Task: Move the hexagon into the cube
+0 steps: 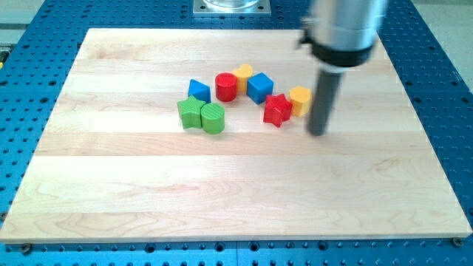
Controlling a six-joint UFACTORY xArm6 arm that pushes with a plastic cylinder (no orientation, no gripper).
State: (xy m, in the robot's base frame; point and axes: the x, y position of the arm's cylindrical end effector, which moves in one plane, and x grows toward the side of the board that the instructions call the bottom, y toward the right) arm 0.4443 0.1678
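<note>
The yellow hexagon (pixel 300 100) sits right of the board's middle, touching the red star (pixel 277 110) on its left. The blue cube (pixel 259 87) stands a short way up and to the left of the hexagon, with the star between them. My tip (pixel 317 132) rests on the board just right of and slightly below the hexagon, very close to it; whether it touches cannot be told.
A red cylinder (pixel 226 86) and a yellow block (pixel 242 74) sit left of the cube. A blue triangle (pixel 198 90), a green star (pixel 191 112) and a green rounded block (pixel 213 117) cluster further left. The wooden board (pixel 236 192) lies on a blue perforated table.
</note>
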